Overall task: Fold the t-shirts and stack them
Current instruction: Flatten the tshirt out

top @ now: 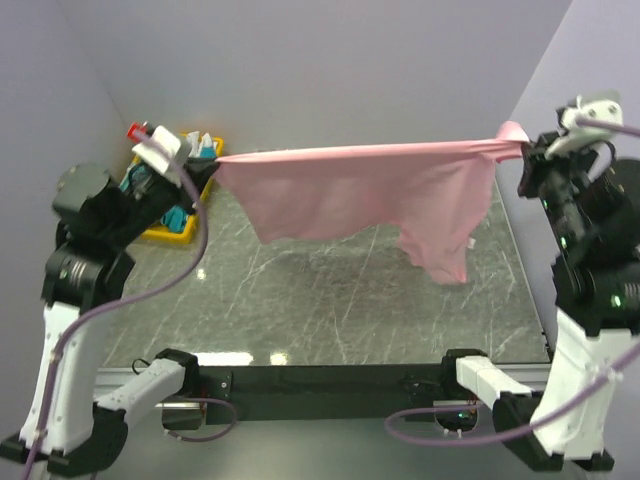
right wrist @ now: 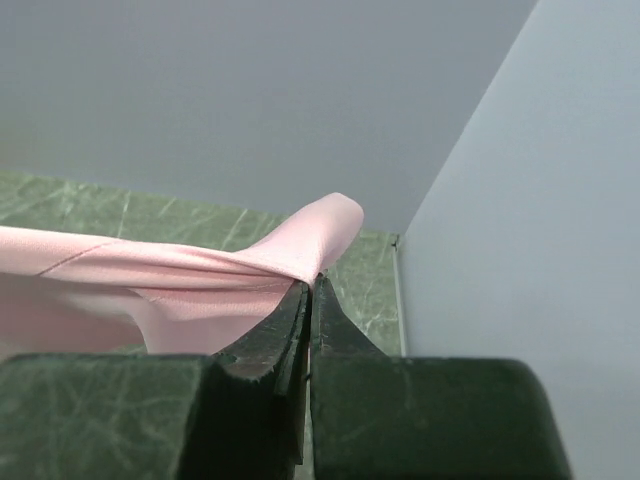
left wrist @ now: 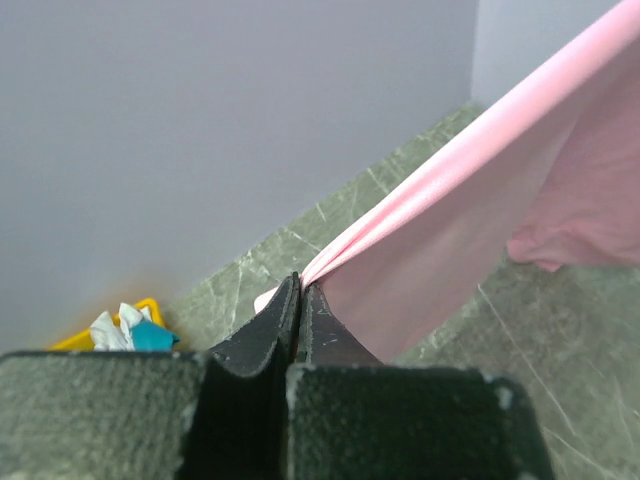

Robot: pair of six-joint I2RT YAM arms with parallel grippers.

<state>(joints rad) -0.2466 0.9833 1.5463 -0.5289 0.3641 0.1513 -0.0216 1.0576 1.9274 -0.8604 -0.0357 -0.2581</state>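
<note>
A pink t-shirt [top: 360,195] hangs stretched in the air above the dark marble table [top: 330,310], held taut between both grippers. My left gripper [top: 212,163] is shut on its left edge; in the left wrist view the cloth [left wrist: 450,230] runs out from between the closed fingertips [left wrist: 301,285]. My right gripper [top: 525,152] is shut on its right corner; in the right wrist view the cloth [right wrist: 200,265] bunches at the closed tips [right wrist: 311,283]. The shirt's lower right part droops toward the table.
A yellow bin [top: 172,210] with white and teal cloths stands at the table's back left corner, behind my left arm; it also shows in the left wrist view [left wrist: 125,328]. Grey walls close the back and both sides.
</note>
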